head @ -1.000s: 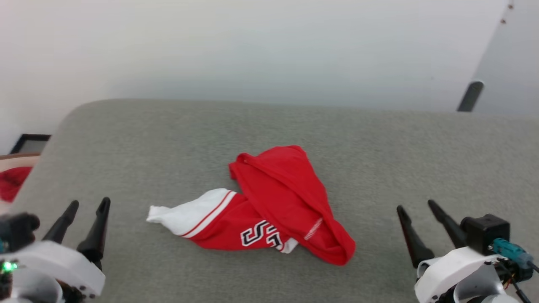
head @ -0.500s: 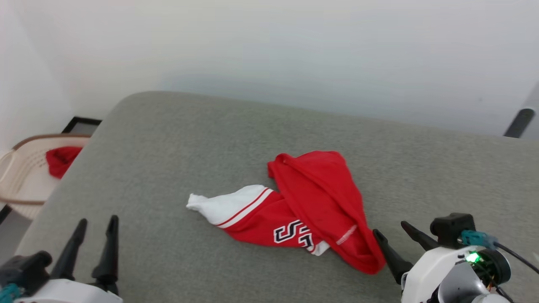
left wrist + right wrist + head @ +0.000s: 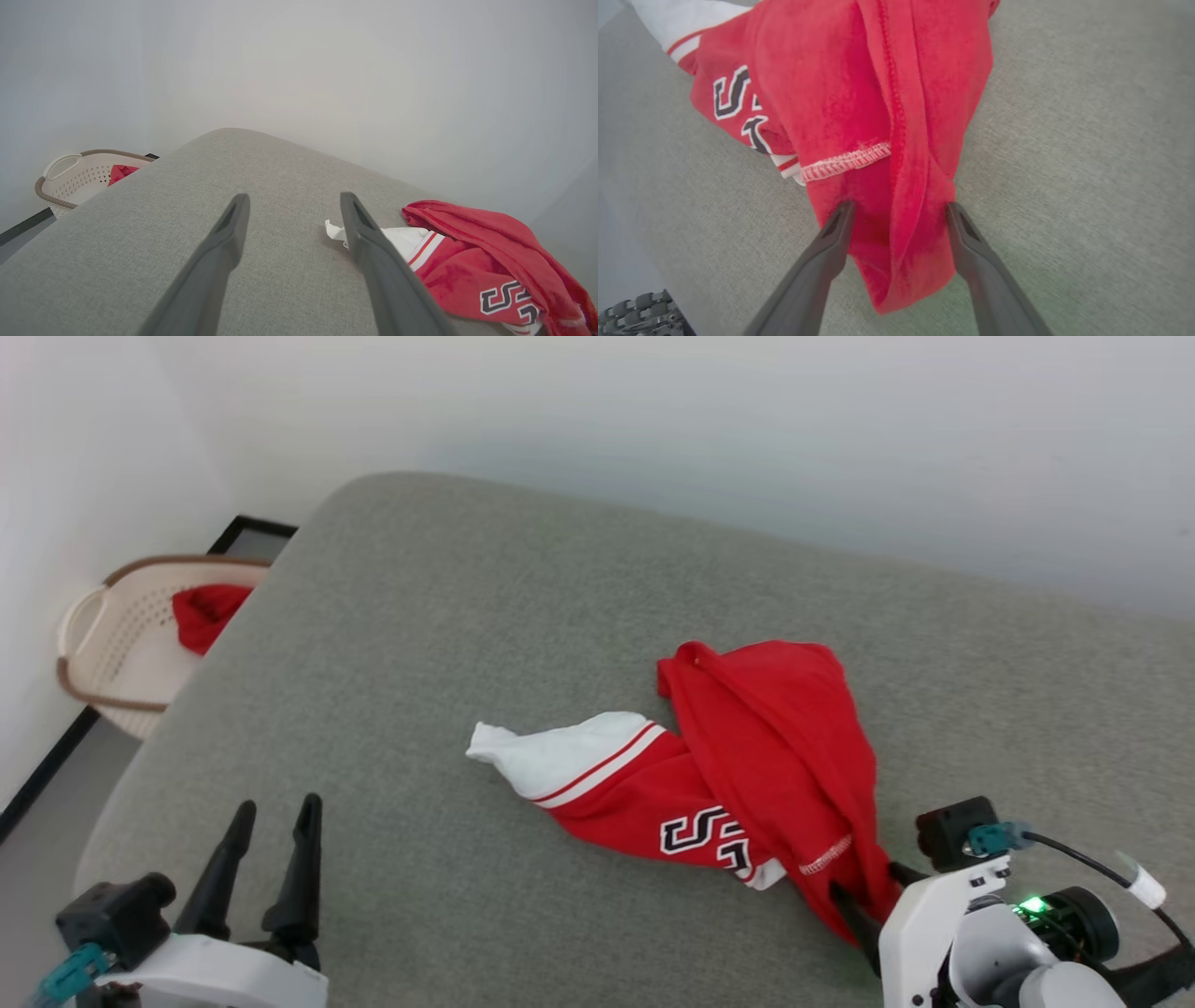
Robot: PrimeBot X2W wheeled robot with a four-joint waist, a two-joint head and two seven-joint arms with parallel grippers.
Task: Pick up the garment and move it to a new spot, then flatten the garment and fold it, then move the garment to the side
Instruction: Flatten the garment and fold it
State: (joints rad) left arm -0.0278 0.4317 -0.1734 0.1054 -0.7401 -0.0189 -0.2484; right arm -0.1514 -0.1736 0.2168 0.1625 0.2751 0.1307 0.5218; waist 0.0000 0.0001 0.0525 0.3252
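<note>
1. The garment lies crumpled on the grey padded surface, towards its right half. Its white sleeve points left, and the red lower end lies nearest the robot.
2. The right gripper is placed with its fingers spread apart, one on each side of that red lower end. Nothing is clamped yet.
3. The left gripper is held over bare surface with its fingers apart, well clear of the sleeve.
4. For a sound pick-up, the right fingers should be lowered until the bunched layers sit deep between them, then closed fully. A grip on the outer fold alone is judged likely to slip.
5. The padding underneath should not be pinched together with the cloth.
6. The lift should be made slowly, so that the trailing sleeve is drawn clear without snagging.
7. The basket holding a small red cloth at the far left is to be left alone.
</note>
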